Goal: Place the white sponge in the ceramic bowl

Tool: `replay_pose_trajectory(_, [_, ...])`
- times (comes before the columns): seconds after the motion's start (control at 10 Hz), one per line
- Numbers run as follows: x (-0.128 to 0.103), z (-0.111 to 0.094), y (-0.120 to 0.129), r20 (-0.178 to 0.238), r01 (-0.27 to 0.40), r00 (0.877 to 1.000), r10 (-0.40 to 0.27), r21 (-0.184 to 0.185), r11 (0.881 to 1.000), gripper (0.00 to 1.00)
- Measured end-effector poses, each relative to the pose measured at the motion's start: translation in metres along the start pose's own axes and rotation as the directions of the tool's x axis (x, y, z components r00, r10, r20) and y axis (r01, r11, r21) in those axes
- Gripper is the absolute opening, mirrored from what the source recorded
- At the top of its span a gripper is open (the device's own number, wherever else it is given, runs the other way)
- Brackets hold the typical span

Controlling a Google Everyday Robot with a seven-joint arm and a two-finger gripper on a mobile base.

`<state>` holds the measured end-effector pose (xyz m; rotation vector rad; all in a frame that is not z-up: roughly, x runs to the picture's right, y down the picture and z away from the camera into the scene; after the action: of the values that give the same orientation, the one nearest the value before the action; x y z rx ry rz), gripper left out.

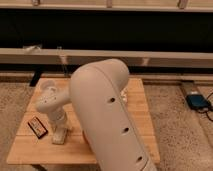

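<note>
We found the gripper (60, 129) lowered at the front-left of the light wooden worktop (137, 116), at the end of the white forearm that reached down from the bulky white robot arm (107, 125) filling the foreground. Directly beneath it lay the small off-white rectangular sponge (59, 139), at or just above the worktop surface; contact could not be confirmed. Whether the gripper was spread or closed on the sponge, we could not tell.

The glossy orange-red ceramic bowl (83, 136) stood just to the right of the sponge and was almost wholly hidden behind the arm. Only a reddish sliver showed at the arm's edge. A reddish flat rectangle with a dark border (37, 126) lay near the sponge on its left, apart from it.

We judged the step in hand to be the grasp of the sponge, with the transfer not yet done.

Recommendations:
- The sponge looked soft, so a firm hold should be confirmed across its middle before any travel.
- The lift should go straight up and high enough to clear the bowl's rim, then the short way rightward.
- The release should come low over the bowl's centre, not its edge, so that the light block does not bounce or tip out.
- The reddish rectangle should be left undisturbed.
</note>
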<state>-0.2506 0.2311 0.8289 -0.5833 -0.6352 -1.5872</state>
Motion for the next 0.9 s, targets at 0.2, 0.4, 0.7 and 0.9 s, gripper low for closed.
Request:
replay_pose_trajectory(0.2, [0.0, -0.005, 0.005, 0.007, -0.005, 1.0, 0.005, 0.0, 1.0, 0.29])
replay_pose_trajectory(0.4, [-0.001, -0.021, 0.008, 0.004, -0.009, 1.0, 0.009, 0.024, 1.0, 0.11])
replay_pose_trajectory(0.7, [-0.002, -0.065, 0.016, -0.019, -0.023, 1.0, 0.024, 0.069, 0.997, 0.0])
replay_pose_trajectory(0.9, [0.01, -0.098, 0.036, -0.054, -0.051, 0.997, 0.056, 0.094, 0.994, 0.0])
